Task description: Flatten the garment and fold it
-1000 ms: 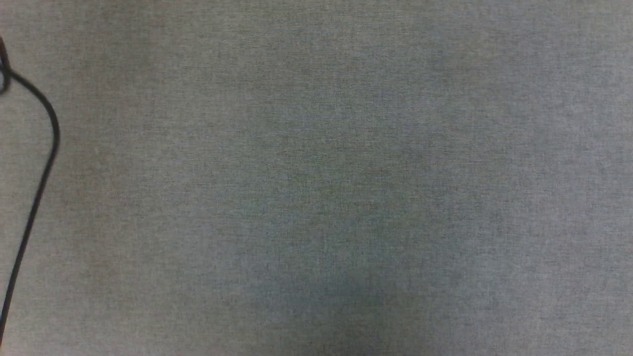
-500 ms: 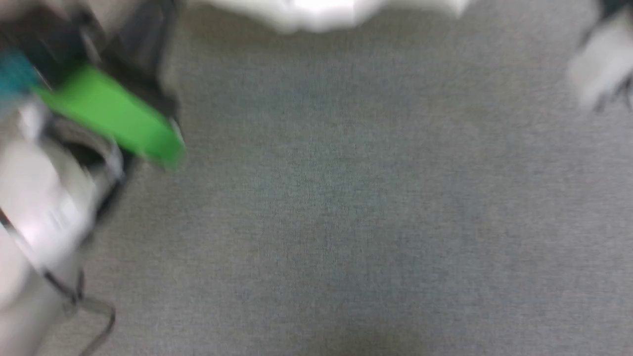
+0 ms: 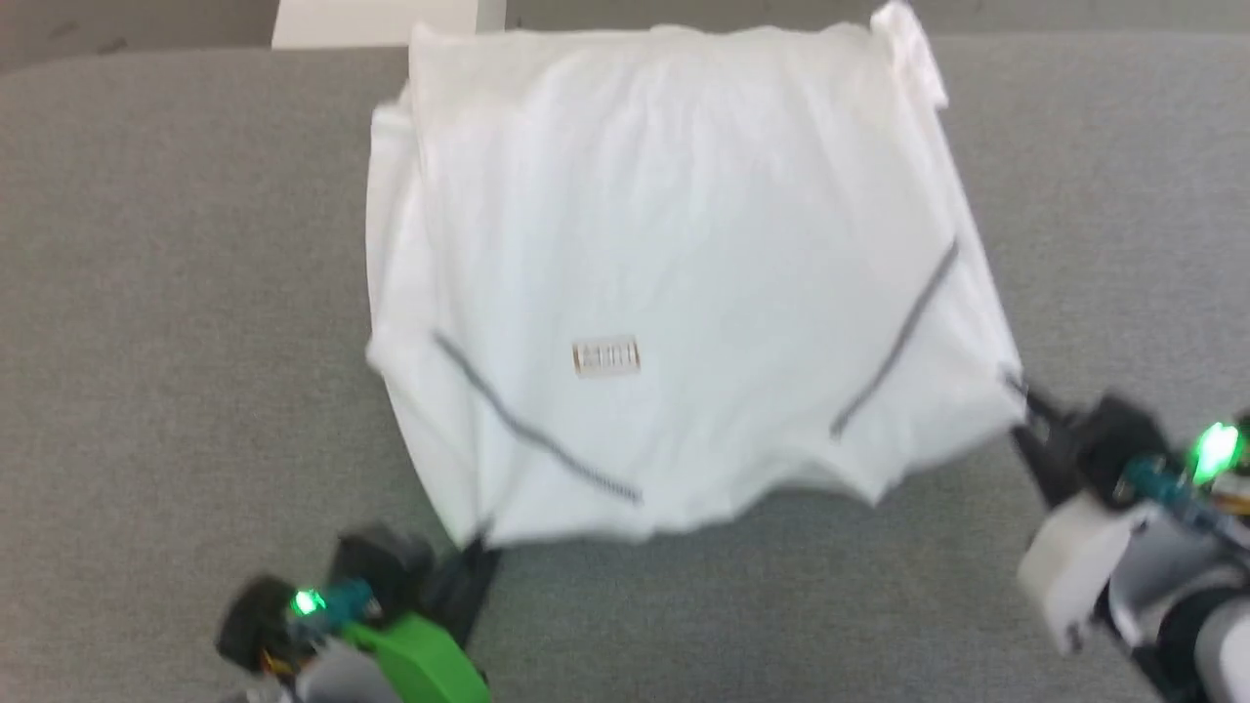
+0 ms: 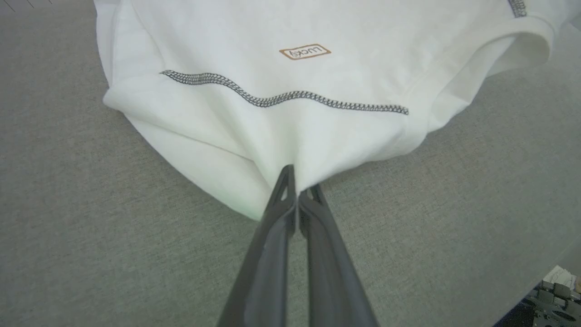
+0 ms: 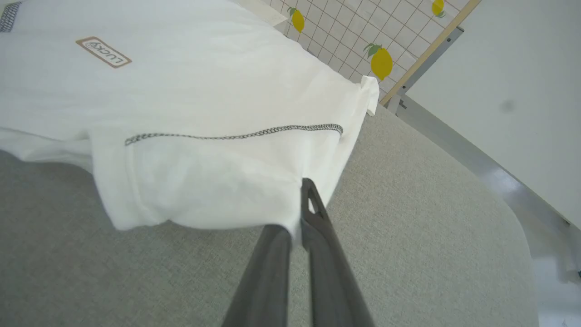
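The white T-shirt [image 3: 674, 254] lies spread on the grey table [image 3: 176, 293], with grey zigzag seams and a small rectangular label [image 3: 606, 357] near its middle. My left gripper [image 3: 479, 547] is shut on the shirt's near left corner; in the left wrist view its fingers [image 4: 283, 200] pinch the cloth [image 4: 272, 131] at their tips. At the shirt's near right corner my right gripper [image 3: 1020, 405] is shut on the fabric, and in the right wrist view the cloth [image 5: 204, 136] drapes over the fingertips [image 5: 311, 200]. The near hem sags between the two grips.
A rigid white box [image 3: 376, 21] stands at the table's far edge behind the shirt. The table's rounded right end [image 5: 490, 218] borders a metal rail and a lemon-print grid panel [image 5: 363, 36]. Bare grey tabletop lies left, right and in front of the shirt.
The head camera has swung: earlier it showed bare grey surface and a cable, then a blur of arms; now the shirt and both grippers are in frame.
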You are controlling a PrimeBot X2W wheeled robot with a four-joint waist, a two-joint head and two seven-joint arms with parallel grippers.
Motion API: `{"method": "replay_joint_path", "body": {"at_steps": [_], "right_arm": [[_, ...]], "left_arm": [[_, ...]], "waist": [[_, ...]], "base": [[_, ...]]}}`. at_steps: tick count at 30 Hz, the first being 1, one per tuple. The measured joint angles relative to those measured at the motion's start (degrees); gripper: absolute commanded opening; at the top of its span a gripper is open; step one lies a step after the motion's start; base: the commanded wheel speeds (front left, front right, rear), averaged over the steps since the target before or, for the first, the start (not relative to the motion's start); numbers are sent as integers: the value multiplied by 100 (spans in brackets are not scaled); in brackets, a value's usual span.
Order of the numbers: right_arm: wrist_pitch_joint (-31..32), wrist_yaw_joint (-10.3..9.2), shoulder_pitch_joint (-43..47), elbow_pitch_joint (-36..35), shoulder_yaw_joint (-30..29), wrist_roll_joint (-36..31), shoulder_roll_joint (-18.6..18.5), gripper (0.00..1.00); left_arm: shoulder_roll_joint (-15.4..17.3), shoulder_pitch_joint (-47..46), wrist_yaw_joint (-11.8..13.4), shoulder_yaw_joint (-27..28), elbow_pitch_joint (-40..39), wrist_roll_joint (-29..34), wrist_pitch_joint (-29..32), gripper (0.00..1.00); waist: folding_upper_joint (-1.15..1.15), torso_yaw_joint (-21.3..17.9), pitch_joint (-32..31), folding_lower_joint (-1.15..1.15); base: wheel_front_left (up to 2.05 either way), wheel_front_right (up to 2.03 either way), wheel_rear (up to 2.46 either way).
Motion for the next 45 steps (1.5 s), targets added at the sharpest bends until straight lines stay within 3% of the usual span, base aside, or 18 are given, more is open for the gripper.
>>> {"method": "replay_joint_path", "body": {"at_steps": [6,11,16,22,23,24,25,26,31,35,39,42,45], "right_arm": [[243,0,1155,34,-15,76,112,0],[613,0,1917,29,-103,149,151,0],[742,0,2278,25,-105,183,140,0],[569,0,2276,244,-123,78,412,0],[513,0,2269,302,-130,62,476,0],[449,0,2259,363,-133,20,534,31],[409,0,2251,417,-123,-9,570,78],[370,0,2245,479,-105,-25,602,100],[402,0,2280,542,-99,144,621,100],[708,0,2487,160,-355,452,595,100],[824,0,2678,-375,-764,664,686,100],[679,-1,2680,-688,-1166,692,996,100],[151,-2,2532,-887,-1530,501,1464,100]], "left_arm": [[-147,459,-14,-460,310,-138,269,0],[-48,673,-158,-745,550,-355,700,0],[-8,882,-221,-857,713,-584,916,0],[-179,838,-285,-873,1152,-522,625,0],[-227,813,-320,-895,1251,-464,583,43],[-291,796,-320,-894,1339,-410,497,89],[-341,779,-320,-898,1410,-392,457,100],[-375,757,-333,-923,1482,-389,448,100],[-481,750,-309,-847,1572,-359,122,100],[-229,951,-200,-612,1154,-437,-153,100],[86,1253,178,-109,613,-531,-536,100],[92,1391,569,402,203,-669,-1012,100],[-33,1401,923,905,-56,-636,-1718,100]], "waist": [[0,-36,-436,0],[0,-49,-750,0],[0,-53,-802,0],[0,4,-780,0],[0,20,-786,0],[0,38,-796,0],[0,51,-806,0],[0,63,-822,0],[0,113,-1001,0],[0,125,-1181,0],[0,131,-1335,0],[0,138,-1410,0],[0,140,-1444,0]], "base": [[0,0,0],[0,0,0],[0,0,0],[0,0,0],[0,0,0],[0,0,0],[0,0,0],[0,0,0],[0,0,0],[0,0,0],[0,0,0],[0,0,0],[0,0,0]]}}
